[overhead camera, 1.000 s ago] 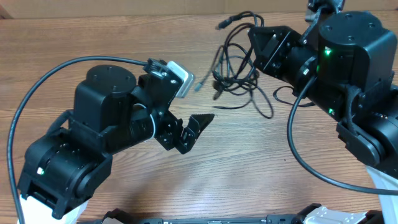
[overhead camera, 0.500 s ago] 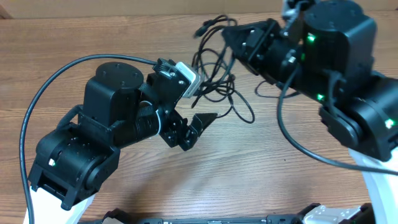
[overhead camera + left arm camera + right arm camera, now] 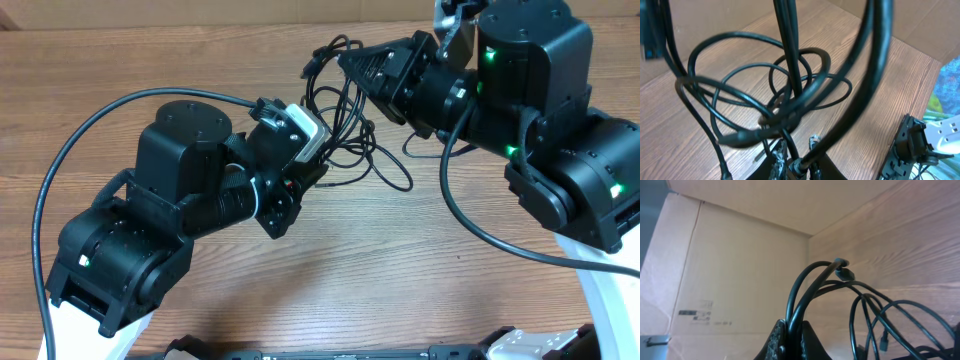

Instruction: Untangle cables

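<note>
both hands clamped on one tangle of cables

the cables (image 3: 345, 110) lie bunched in a knot of overlapping black loops at the far middle of the desk (image 3: 400, 280), stretched between the two arms. the left hand (image 3: 303, 183) reaches in from the near left, and its fingers are pinched together on strands at the lower edge of the tangle. in the left wrist view those strands run right down between the pads, while the remaining loops fan out over the wood ahead.

the right hand (image 3: 350, 65) comes in from the far right, its jaws closed tight on several strands at the top of the bundle. from the right wrist view the strands rise in an arch out of the closed fingers, lifted clear of the desk. one plug end (image 3: 842, 271) sits at the crest of the arch. a cardboard wall (image 3: 730, 255) stands behind it. further loops hang down to the right of the arch. how many separate cords make up the knot cannot be told.
</note>
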